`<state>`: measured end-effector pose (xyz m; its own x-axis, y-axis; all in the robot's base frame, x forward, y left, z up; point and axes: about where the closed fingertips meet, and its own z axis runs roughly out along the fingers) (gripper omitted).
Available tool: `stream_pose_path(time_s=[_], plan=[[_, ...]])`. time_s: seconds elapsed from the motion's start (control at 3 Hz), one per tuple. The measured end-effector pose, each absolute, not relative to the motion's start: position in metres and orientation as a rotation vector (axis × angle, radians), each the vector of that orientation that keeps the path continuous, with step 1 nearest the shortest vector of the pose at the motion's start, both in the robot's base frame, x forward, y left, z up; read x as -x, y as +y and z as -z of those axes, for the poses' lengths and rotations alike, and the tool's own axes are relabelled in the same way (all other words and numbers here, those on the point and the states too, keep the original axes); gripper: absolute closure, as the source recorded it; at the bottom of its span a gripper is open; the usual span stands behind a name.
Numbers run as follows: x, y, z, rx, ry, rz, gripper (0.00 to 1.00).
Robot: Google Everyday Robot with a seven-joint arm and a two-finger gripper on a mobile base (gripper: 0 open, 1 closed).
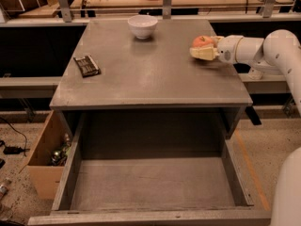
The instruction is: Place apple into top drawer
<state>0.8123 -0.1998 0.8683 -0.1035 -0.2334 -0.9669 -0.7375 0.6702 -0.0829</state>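
The red-orange apple [203, 41] is at the right rear of the grey cabinet top [150, 74], held between the pale fingers [201, 53] of my gripper [203, 48]. The gripper reaches in from the right on the white arm [263, 51] and is shut on the apple, just above the surface. The top drawer [150, 187] is pulled wide open below the front edge of the cabinet. Its flat grey bottom is bare.
A white bowl [142, 26] stands at the back centre of the cabinet top. A dark flat packet [86, 65] lies near the left edge. A tan cardboard box [44, 161] holding small items stands on the floor left of the drawer. A cluttered bench runs behind.
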Motion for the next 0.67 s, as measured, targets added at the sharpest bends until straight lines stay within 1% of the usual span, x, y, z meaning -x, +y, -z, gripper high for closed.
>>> stream_pose_path(time_s=[0.33,0.67], plan=[[-0.787,-0.205,-0.888,0.834,1.644,-0.474,1.0],[-0.746,-0.197,-0.892,0.883,1.624,-0.474,1.0]])
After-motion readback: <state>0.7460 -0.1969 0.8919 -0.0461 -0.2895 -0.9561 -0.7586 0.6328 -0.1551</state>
